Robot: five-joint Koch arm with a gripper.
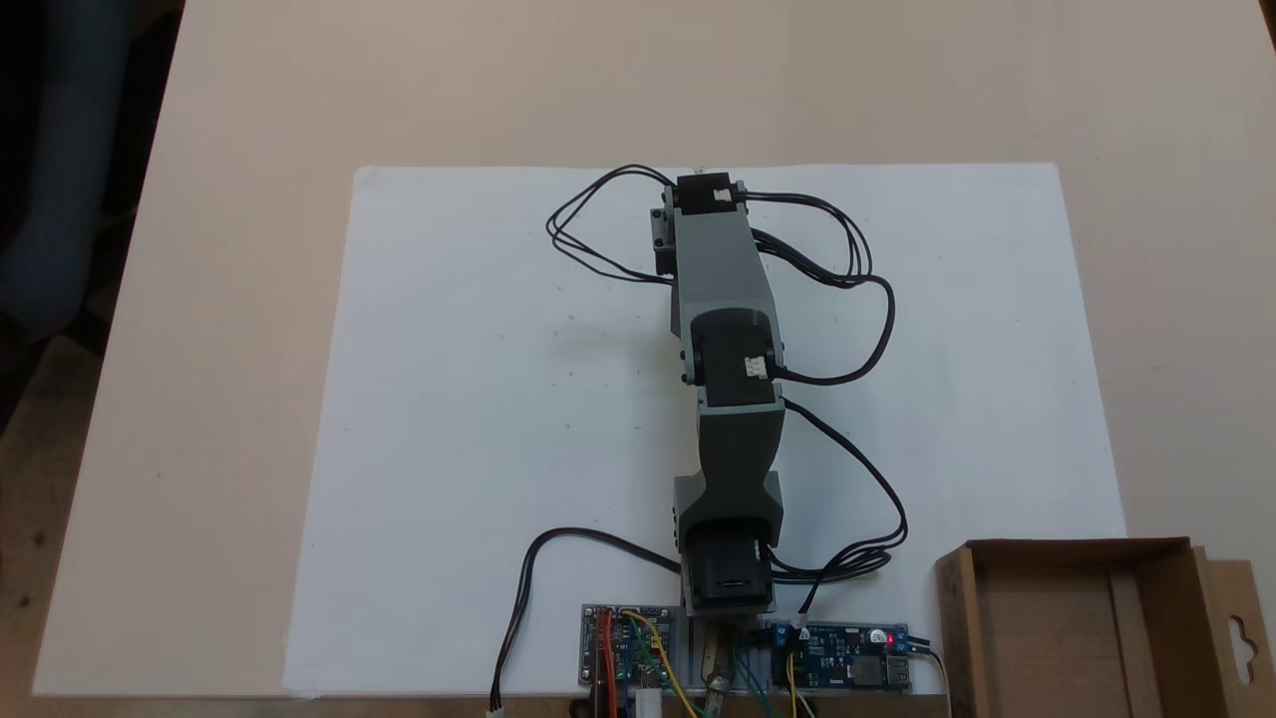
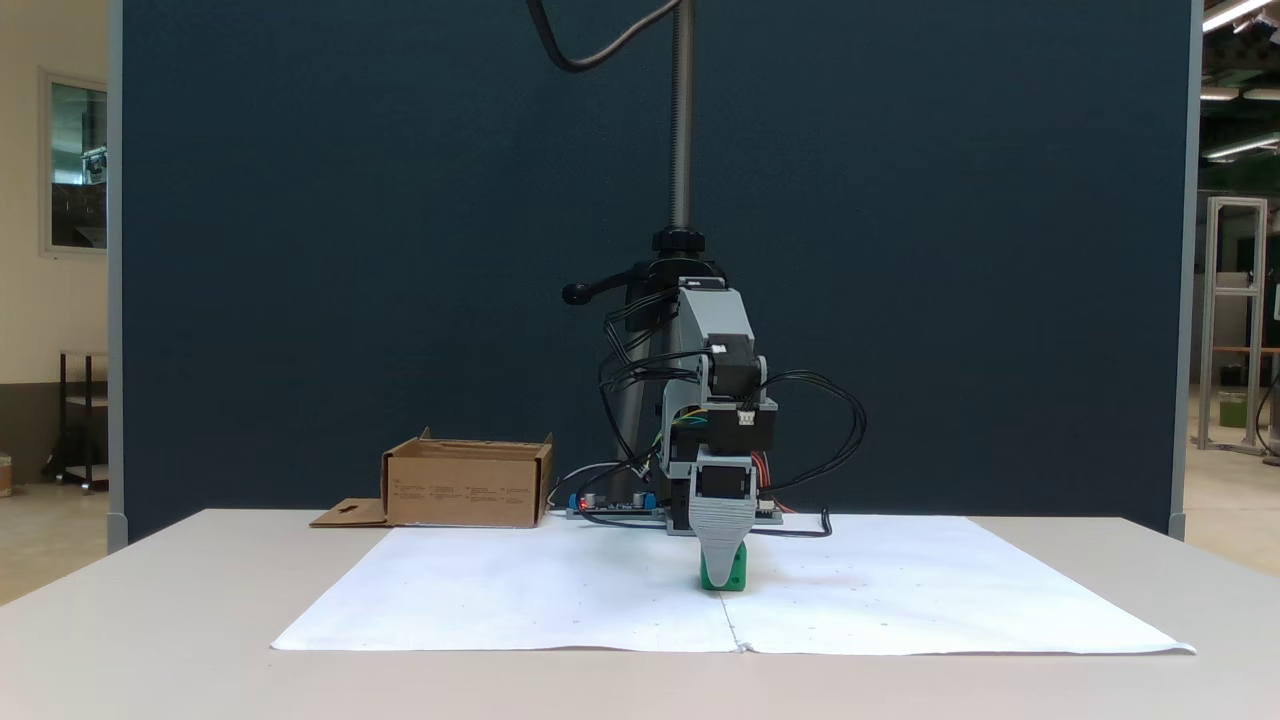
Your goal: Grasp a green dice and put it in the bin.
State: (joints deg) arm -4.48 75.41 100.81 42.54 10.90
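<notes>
Tool [image 2: 722, 570] points straight down onto the green dice [image 2: 731, 578] on the white paper [image 2: 500, 600] mid-counter [image 2: 150, 600], touching it, jaw opening can't be told; cardboard bin [image 2: 467, 486] sits near the counter's far edge.

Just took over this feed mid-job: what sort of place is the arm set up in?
Likely a lab or workshop bench, not a home. A dark blue partition backs the table, bare circuit boards sit by the arm's base, and an aluminium frame stands in the hall behind under strip lights.
</notes>
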